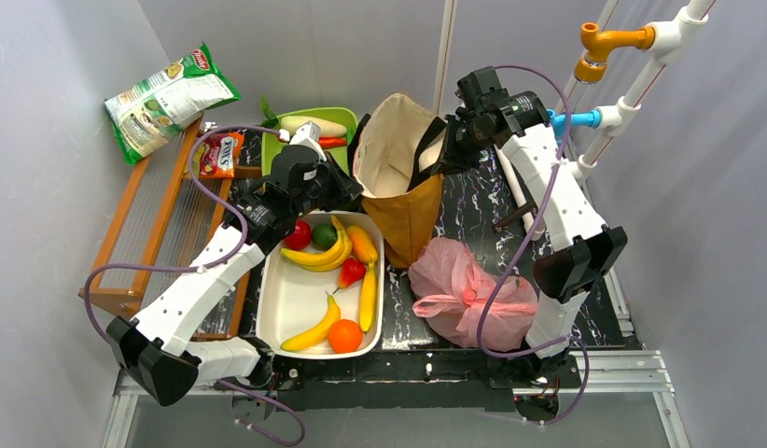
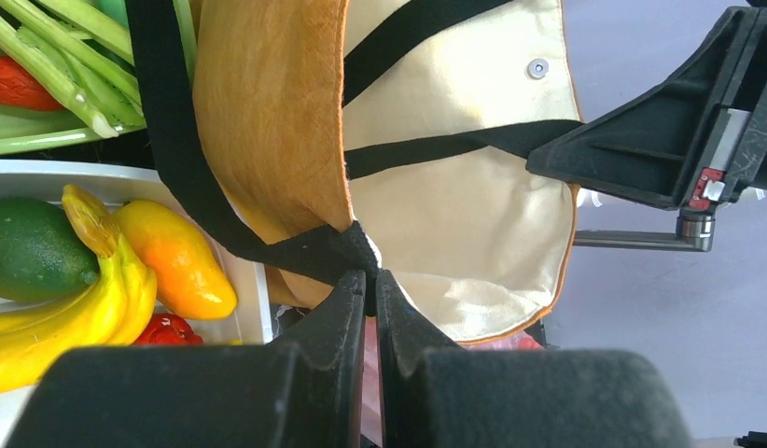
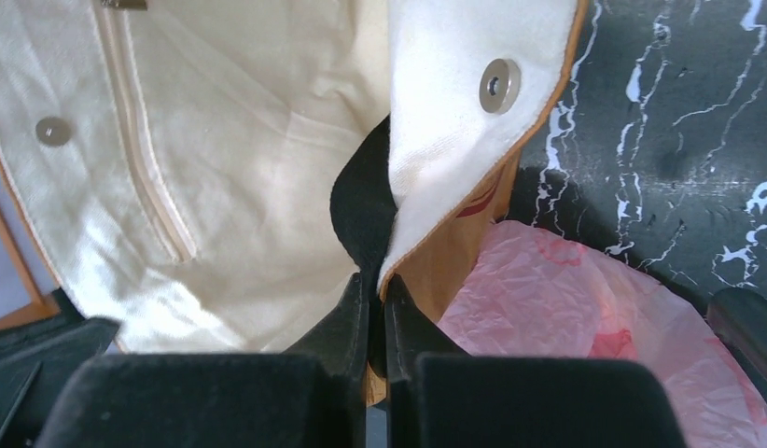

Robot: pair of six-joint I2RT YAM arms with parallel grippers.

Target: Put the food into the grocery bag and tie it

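Observation:
The pink grocery bag [image 1: 473,294] lies bunched on the black mat at the front right, its handles twisted together on top; it also shows in the right wrist view [image 3: 585,308]. The food lies in a white tray [image 1: 286,303]: bananas [image 1: 319,254], an orange [image 1: 344,336], and red [image 1: 352,272] and green [image 1: 324,236] pieces. My left gripper [image 1: 347,191] is shut on the black strap [image 2: 305,247] of a stiff brown bag [image 1: 403,201]. My right gripper [image 1: 445,154] is shut on that bag's opposite rim [image 3: 426,177]. The brown bag stands open between them.
A green tray [image 1: 347,117] with a white radish and leeks is at the back. A crisp packet [image 1: 165,98] rests on a wooden rack [image 1: 142,233] at the left. White pipes with orange and blue fittings [image 1: 622,56] stand at the back right.

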